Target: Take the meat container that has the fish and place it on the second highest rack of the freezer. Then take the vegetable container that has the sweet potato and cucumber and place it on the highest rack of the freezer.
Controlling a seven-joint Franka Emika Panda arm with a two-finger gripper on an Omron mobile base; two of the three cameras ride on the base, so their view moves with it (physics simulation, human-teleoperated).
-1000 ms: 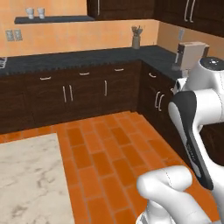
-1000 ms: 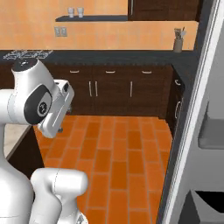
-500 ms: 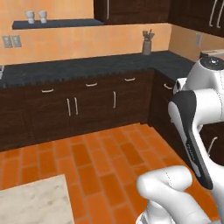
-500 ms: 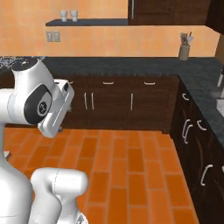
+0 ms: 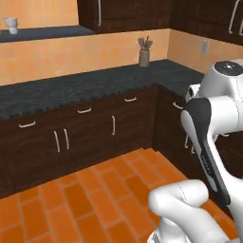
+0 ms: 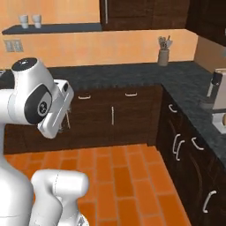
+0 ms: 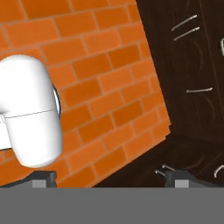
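My gripper (image 7: pixel 111 178) is open in the hand view, with its two dark fingertips (image 7: pixel 43 177) far apart and nothing between them. It looks down at the orange brick floor (image 7: pixel 109 87) and at dark cabinet fronts (image 7: pixel 197 87). The arm is folded close above the base in both base views. The freezer is out of view.
Dark cabinets under a dark counter (image 5: pixel 85 90) run along the back wall and turn a corner to the right. A utensil holder (image 6: pixel 163 56) stands near that corner. A coffee machine (image 6: pixel 217 95) sits on the right counter. Two cups (image 6: pixel 31 20) stand on a wall shelf. Orange floor (image 5: pixel 95 194) lies ahead.
The whole picture has swung sideways, so the base has turned. The grey door at the right edge of the right base view is gone from the picture. The gripper stays open.
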